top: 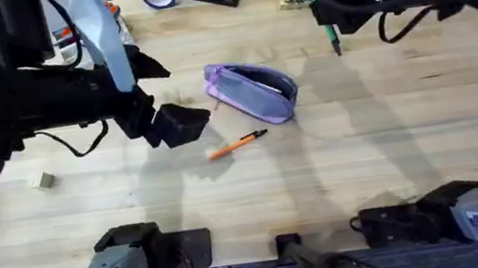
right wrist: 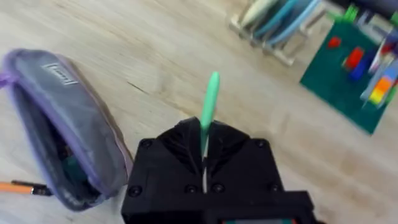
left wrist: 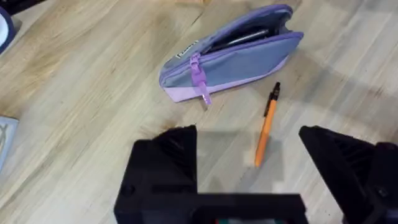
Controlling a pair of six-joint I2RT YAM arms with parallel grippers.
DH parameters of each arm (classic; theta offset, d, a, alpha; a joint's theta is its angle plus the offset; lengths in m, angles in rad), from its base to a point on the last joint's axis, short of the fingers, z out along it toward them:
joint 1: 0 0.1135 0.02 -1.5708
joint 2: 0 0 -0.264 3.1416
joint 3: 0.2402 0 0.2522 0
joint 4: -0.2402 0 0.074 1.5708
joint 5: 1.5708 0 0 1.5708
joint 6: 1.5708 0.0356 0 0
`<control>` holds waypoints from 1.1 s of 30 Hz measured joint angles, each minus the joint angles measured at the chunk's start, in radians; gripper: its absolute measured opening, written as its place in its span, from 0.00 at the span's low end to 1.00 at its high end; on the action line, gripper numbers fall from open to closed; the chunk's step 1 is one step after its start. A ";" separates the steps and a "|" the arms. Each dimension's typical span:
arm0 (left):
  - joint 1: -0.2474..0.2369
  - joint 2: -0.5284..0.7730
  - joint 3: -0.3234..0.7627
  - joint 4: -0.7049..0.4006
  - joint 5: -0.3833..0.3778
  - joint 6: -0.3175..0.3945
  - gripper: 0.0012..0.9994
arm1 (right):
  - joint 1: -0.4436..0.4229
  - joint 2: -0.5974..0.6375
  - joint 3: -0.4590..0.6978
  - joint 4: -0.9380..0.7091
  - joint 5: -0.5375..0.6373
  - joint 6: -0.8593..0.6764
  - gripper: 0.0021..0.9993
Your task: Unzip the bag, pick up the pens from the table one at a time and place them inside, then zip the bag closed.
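Unzipped lavender bag [top: 250,92] on the table [top: 363,164], orange pen [top: 236,145] beside it, green pen [right wrist: 209,106] pinched aloft.

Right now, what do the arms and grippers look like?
Both arms are black with loose black cables looped alongside. The left gripper has chunky, blocky black fingers. The right gripper is a black angular block with round screw heads on its face. The bases at the near edge are light grey-blue; the right one carries a small label.
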 joint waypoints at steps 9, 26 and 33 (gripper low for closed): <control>0.000 0.000 0.000 0.000 0.000 0.000 0.99 | 0.110 -0.082 0.001 -0.118 -0.133 -0.192 0.03; 0.000 0.000 0.000 0.000 0.000 0.000 0.99 | 0.198 -0.066 0.001 -0.154 -0.277 -0.307 0.03; 0.000 0.000 0.000 0.000 0.000 0.000 0.99 | 0.199 0.022 0.001 -0.143 -0.290 -0.328 0.03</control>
